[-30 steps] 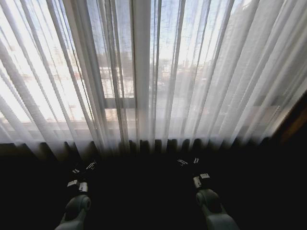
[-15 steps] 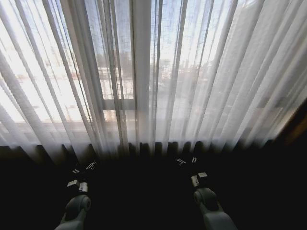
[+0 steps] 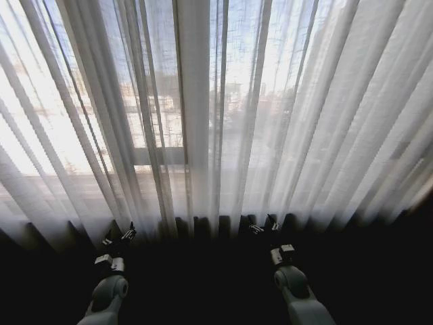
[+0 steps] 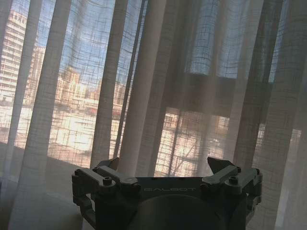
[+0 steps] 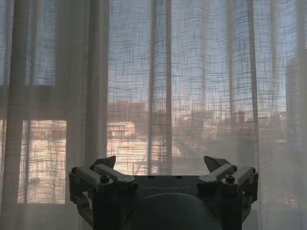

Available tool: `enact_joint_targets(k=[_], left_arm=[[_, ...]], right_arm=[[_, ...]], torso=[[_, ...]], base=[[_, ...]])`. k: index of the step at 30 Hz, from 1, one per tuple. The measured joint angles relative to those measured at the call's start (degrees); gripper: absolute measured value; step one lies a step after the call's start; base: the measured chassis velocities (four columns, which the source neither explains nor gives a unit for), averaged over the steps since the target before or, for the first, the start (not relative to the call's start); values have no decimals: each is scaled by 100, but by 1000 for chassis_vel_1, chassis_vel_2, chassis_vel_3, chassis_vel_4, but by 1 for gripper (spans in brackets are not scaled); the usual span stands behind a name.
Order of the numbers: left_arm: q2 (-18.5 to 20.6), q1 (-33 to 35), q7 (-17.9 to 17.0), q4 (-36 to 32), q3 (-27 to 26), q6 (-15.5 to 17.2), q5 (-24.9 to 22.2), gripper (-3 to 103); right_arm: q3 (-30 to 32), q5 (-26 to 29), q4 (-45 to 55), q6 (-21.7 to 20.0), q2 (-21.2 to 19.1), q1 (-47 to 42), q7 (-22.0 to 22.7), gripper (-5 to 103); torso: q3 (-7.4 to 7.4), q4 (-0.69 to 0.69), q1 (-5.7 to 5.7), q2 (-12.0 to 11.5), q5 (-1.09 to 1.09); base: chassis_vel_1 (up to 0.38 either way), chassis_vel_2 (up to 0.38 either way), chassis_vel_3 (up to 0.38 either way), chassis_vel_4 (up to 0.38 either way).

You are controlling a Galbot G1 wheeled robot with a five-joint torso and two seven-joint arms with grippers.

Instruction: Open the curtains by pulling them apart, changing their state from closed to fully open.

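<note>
Nearest, low in the head view, the left hand [image 3: 116,237] and the right hand [image 3: 262,226] are raised side by side, each just short of the fabric's lower folds; in both wrist views the fingers stand spread and released, grasping nothing. Beyond them hang the curtains [image 3: 284,122], two sheer off-white panels drawn closed across the whole window, meeting near the centre at a thicker, more opaque vertical fold [image 3: 195,115]; the weave is loose and linen-like [image 5: 139,72], open enough to pass light, and falls in long soft pleats. Such cloth is judged light, limp and compliant; it should bunch readily and slide little once pinched, though the open weave could snag. A firm hold is best taken on the doubled inner edges near the centre. Farthest, a horizontal window bar [image 3: 159,156] and sunlit buildings [image 4: 72,91] show through the fabric.
</note>
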Motion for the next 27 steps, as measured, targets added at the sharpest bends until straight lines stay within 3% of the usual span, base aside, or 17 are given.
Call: enact_joint_targets(k=[18, 27], left_arm=[[0, 1, 0, 0, 1, 0, 0, 100], [0, 1, 0, 0, 0, 0, 0, 100]], right_arm=[[-109, -257, -173, 106, 116, 145, -143, 100], [-124, -115, -213, 251, 124, 151, -75, 100]], torso=[[-1, -1, -4, 2, -2], [-1, -2, -3, 1, -1]], base=[[-23, 23, 13, -29], [-152, 154, 160, -140]])
